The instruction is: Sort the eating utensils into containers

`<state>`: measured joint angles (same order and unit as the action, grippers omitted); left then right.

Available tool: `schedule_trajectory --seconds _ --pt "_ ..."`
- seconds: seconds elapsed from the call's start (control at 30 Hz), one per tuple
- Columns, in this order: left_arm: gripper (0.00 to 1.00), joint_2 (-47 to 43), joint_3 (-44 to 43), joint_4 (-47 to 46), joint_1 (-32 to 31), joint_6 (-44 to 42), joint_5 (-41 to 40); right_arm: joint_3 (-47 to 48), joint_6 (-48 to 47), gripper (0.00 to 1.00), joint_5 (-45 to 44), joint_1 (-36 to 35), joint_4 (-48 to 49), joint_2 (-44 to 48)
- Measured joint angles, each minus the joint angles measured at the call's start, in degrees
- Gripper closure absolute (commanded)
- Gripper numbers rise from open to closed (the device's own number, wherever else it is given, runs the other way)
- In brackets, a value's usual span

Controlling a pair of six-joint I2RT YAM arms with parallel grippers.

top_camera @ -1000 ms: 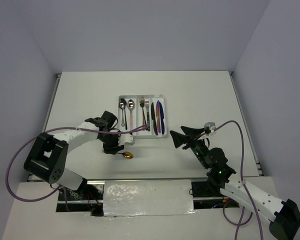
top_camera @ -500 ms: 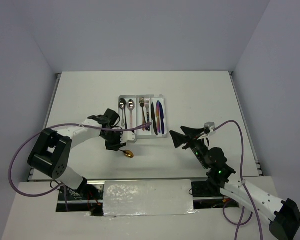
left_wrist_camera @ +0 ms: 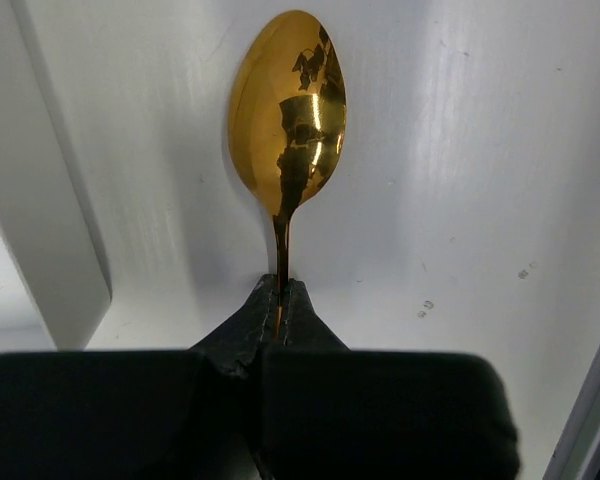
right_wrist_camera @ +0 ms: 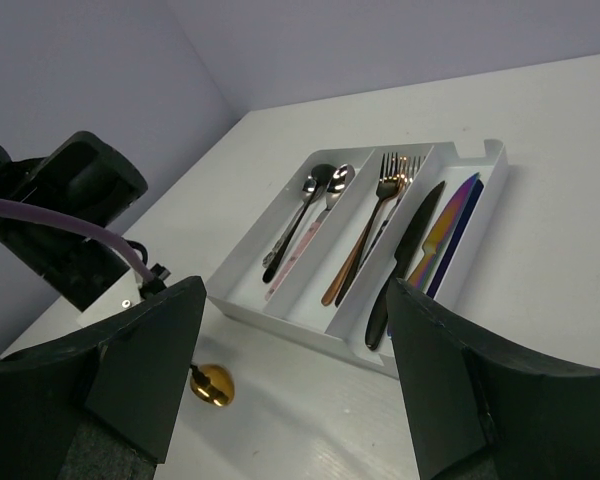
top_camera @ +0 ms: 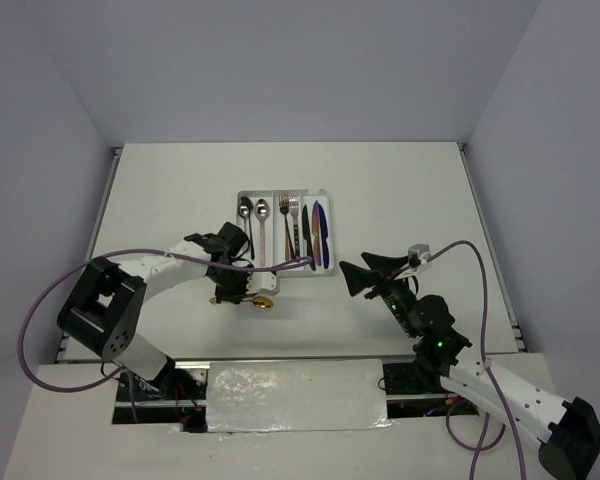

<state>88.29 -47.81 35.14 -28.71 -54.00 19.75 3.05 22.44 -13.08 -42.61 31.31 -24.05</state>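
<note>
A gold spoon point(top_camera: 263, 301) lies on the table just in front of the white tray point(top_camera: 280, 192). My left gripper point(top_camera: 242, 293) is shut on its thin handle. In the left wrist view the bowl point(left_wrist_camera: 288, 110) points away from the pinched jaws of that gripper point(left_wrist_camera: 280, 290). The tray's three containers hold three spoons point(top_camera: 254, 218) on the left, forks point(top_camera: 288, 215) in the middle and knives point(top_camera: 315, 235) on the right. My right gripper point(top_camera: 352, 278) hovers open to the right of the tray with nothing between its fingers. Its wrist view shows the tray point(right_wrist_camera: 490, 150) and the gold bowl point(right_wrist_camera: 212, 385).
A purple cable point(top_camera: 280, 266) from the left arm crosses the tray's near edge. Another purple cable point(top_camera: 480, 290) loops beside the right arm. A foil-covered strip point(top_camera: 295, 395) lies between the arm bases at the table's near edge.
The left gripper has closed on the gold spoon's handle. The wrist has shifted right, and the spoon has swung a little with its bowl now further right.
</note>
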Motion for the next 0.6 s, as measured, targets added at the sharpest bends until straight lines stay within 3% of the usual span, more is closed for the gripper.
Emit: schedule_trajectory --seconds 0.2,0.33,0.43,0.6 --pt "1.00 -1.75 -1.49 6.29 -2.67 1.99 1.49 0.00 0.00 0.19 0.00 0.00 0.04 -0.33" --pt "1.00 -10.95 -4.87 6.91 -3.58 12.50 0.92 -0.02 0.02 0.19 0.04 0.00 0.04 -0.94" --pt "1.00 -12.41 -14.51 6.47 -3.21 25.97 -4.70 -0.02 0.02 0.19 0.00 0.00 0.04 -0.98" --pt "1.00 1.57 -39.36 8.72 -0.76 44.68 -6.91 -0.02 0.22 0.19 -0.28 0.00 0.02 -1.25"
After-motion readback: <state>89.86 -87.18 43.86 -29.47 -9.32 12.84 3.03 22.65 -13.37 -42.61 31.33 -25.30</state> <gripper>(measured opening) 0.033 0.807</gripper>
